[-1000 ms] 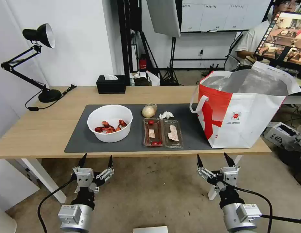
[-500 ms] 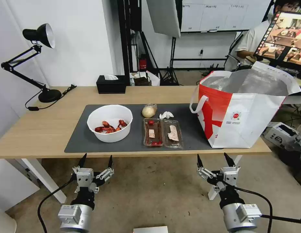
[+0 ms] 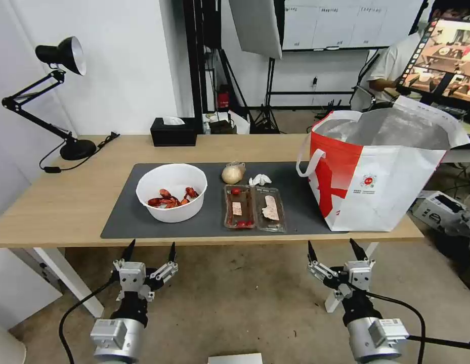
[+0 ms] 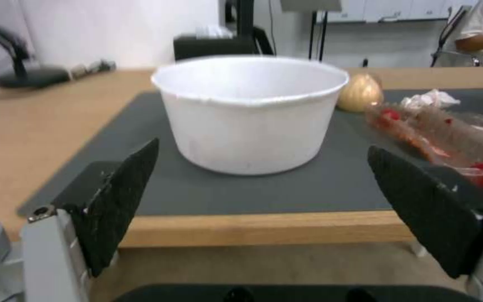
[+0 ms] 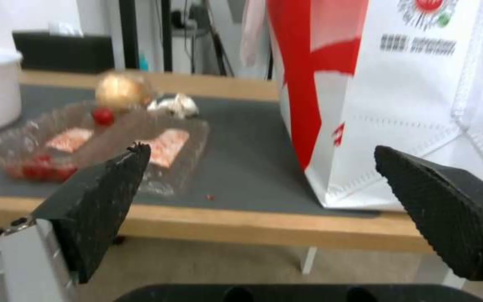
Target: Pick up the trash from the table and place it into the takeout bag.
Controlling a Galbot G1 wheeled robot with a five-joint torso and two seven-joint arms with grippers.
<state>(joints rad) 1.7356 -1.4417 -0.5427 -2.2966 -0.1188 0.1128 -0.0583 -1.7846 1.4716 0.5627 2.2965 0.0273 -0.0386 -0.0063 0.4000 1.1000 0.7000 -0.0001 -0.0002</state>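
Observation:
On the dark grey mat (image 3: 128, 212) of the table (image 3: 68, 197) stand a white bowl (image 3: 171, 192) (image 4: 250, 113) with red shells, a clear hinged tray (image 3: 254, 207) (image 5: 85, 147) with red scraps, a beige wrapped ball (image 3: 231, 174) (image 4: 360, 92) (image 5: 120, 91) and a crumpled tissue (image 3: 259, 179) (image 5: 175, 105). The takeout bag (image 3: 381, 172) (image 5: 398, 96) stands open at the table's right end. My left gripper (image 3: 149, 251) (image 4: 264, 201) is held open in front of the table's front edge, facing the bowl. My right gripper (image 3: 334, 249) (image 5: 264, 201) is open too, in front of the edge near the bag.
A black tissue box (image 3: 173, 131) sits at the table's back edge. A black desk lamp (image 3: 52, 101) stands at the far left with its cable trailing. A cardboard box (image 3: 439, 207) lies on the floor right of the table. Tripods and a person sit behind.

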